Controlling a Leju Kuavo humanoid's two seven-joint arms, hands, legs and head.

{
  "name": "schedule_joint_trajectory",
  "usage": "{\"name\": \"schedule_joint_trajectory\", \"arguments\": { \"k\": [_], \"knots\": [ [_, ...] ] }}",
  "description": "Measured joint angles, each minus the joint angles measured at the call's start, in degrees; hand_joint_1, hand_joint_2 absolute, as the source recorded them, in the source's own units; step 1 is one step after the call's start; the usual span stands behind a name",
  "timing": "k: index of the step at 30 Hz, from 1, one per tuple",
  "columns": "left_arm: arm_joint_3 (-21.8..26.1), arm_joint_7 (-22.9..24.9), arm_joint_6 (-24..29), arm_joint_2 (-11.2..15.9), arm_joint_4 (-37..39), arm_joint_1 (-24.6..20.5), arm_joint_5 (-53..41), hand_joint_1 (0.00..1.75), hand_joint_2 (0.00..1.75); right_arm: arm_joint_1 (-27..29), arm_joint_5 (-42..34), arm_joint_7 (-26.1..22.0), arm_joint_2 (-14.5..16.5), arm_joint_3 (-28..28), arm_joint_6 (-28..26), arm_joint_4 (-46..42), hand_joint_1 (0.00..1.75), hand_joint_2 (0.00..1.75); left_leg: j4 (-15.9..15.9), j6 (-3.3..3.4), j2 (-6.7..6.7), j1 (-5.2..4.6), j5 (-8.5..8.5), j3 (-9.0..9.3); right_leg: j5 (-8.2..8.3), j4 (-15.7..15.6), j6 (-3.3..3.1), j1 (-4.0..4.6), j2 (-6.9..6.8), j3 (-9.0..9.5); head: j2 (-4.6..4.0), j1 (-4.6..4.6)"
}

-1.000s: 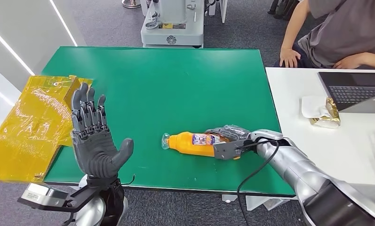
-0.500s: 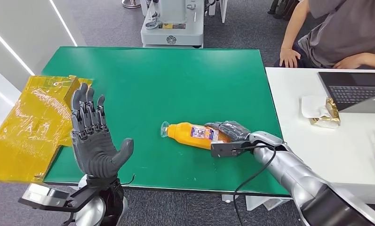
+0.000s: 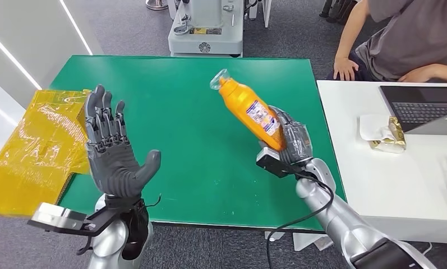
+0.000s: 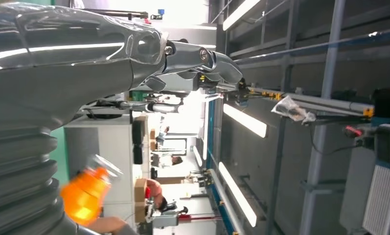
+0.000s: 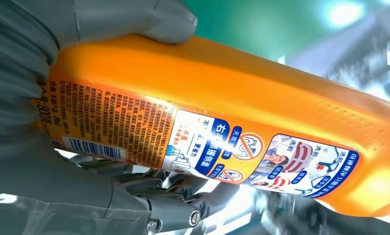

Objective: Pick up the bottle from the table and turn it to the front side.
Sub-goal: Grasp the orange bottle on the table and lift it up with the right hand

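above green table: one orange bottle gripped by right hand; left hand spread, holding nothing.

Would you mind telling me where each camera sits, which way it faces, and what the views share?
Head view: high on the body, looking forward and down at the green table; shows the left hand and right hand.
Left wrist view: behind the raised left hand, facing across the room.
Right wrist view: behind the right hand, close on the bottle.
All three share the orange bottle.
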Motion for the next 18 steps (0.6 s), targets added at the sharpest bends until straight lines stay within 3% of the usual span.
{"name": "schedule_joint_trajectory", "arguments": {
  "k": [3, 8, 18],
  "knots": [
    [0.0, 0.0, -1.3, 0.0, 3.9, -3.2, 0.6, 0.00, 1.75, 4.1, 3.2, -0.9, 0.8, -5.3, -3.9, -6.3, 1.75, 1.75, 0.0, 0.00, 0.01, 0.00, 0.00, 0.00, 0.00, 0.0, 0.00, 0.00, 0.01, 0.00, 0.00, 0.00],
    [0.0, 0.0, -3.2, -0.1, 10.6, -8.3, 2.3, 0.00, 1.75, 10.8, 11.0, -1.2, 2.9, -13.5, -4.3, -19.0, 1.75, 1.75, 0.0, 0.00, 0.00, 0.01, 0.00, 0.00, -0.01, 0.0, -0.01, 0.00, 0.00, -0.02, 0.00, -0.01],
    [0.5, 0.2, -12.2, -1.4, 24.2, -16.3, 7.9, 0.00, 1.75, 14.3, 9.9, -1.4, 3.5, -14.4, -4.3, -27.7, 1.75, 1.75, 0.0, 0.00, 0.03, 0.00, 0.01, 0.00, 0.01, 0.0, -0.01, 0.00, 0.02, -0.01, 0.00, 0.01]
  ]
}}
